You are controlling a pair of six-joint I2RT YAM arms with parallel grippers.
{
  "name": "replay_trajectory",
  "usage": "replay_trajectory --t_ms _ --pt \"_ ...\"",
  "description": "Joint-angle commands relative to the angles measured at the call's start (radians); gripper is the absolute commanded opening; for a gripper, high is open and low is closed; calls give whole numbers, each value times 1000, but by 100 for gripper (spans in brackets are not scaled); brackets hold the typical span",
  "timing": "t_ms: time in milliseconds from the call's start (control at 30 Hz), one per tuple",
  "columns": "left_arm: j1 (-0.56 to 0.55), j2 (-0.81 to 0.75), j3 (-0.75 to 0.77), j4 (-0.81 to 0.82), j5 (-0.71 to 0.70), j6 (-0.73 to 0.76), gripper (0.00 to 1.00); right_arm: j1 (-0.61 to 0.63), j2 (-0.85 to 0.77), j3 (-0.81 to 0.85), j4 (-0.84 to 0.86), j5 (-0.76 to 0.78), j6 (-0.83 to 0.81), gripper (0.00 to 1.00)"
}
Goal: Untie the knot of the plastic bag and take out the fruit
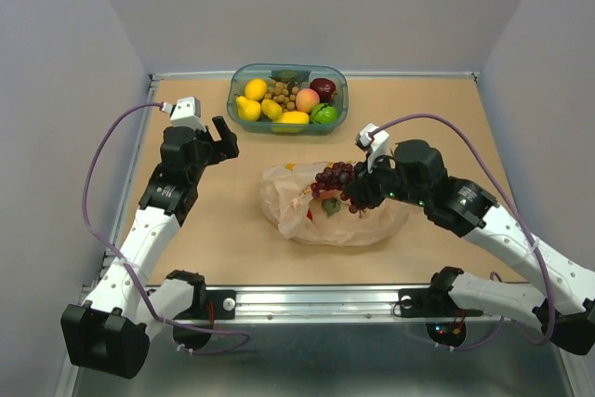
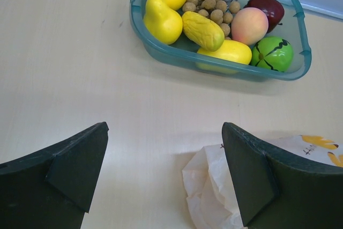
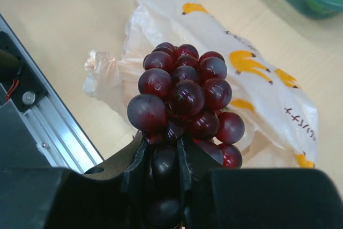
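The plastic bag [image 1: 363, 225] lies crumpled at the table's middle, pale film with orange-yellow marks [image 3: 257, 79]. My right gripper [image 3: 165, 159] is shut on the lower grapes of a dark purple grape bunch [image 3: 185, 95], which hangs just above the bag [image 1: 333, 178]. Red and orange fruit [image 1: 311, 204] shows through the film. A small twisted lump of film [image 3: 96, 60] sits at one end of the bag; I cannot tell if it is the knot. My left gripper [image 2: 165, 132] hovers open and empty to the bag's left [image 1: 223, 137], one bag corner [image 2: 211, 186] by its right finger.
A teal tub [image 1: 234, 90] at the back holds a pear, lemons, a peach, a dark red apple, a green apple and a brown cluster of small balls; the left wrist view shows its rim [image 2: 300, 52]. A metal rail [image 1: 316, 299] runs along the near edge.
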Motion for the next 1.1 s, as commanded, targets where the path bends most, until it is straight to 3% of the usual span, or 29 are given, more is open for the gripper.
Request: replay_trajectory --t_ms 0,300,533,733,867,1067 --pt "-1 -23 -7 34 -1 9 98 8 -25 108 -64 76 -48 1" --pt "-1 -15 -9 33 9 6 98 7 -73 125 -122 281 -36 1" --pt "-3 -9 -7 36 18 5 98 7 5 254 31 399 -128 1" --pt "-4 -12 -9 34 19 0 98 -37 257 410 221 562 -179 1" --pt "-9 -15 -9 34 22 0 98 -181 477 553 301 452 -141 1" --pt "-10 -18 -10 36 15 0 98 -278 775 740 439 386 -102 1"
